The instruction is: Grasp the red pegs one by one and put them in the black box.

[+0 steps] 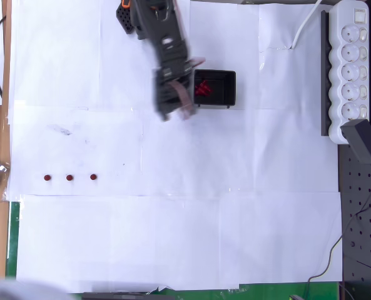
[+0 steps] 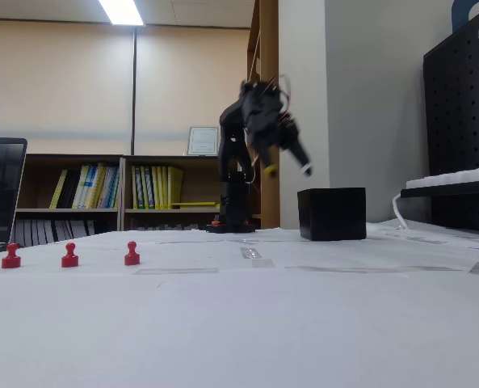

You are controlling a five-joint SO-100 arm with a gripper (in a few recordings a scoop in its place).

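Overhead view: three red pegs [image 1: 69, 177] lie in a row at centre left on white paper [image 1: 172, 219]; others rest inside the black box [image 1: 215, 88], upper centre. The gripper [image 1: 179, 106] beside it is blurred, its opening indeterminate. Pegs look light, rigid, knob-topped, best pinched at the neck. Bookshelves [image 2: 102, 190] stand behind.

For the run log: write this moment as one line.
gripper: raised beside black box, motion-blurred, jaw state unclear | black box: red pegs inside | table: three red pegs in a row, untouched
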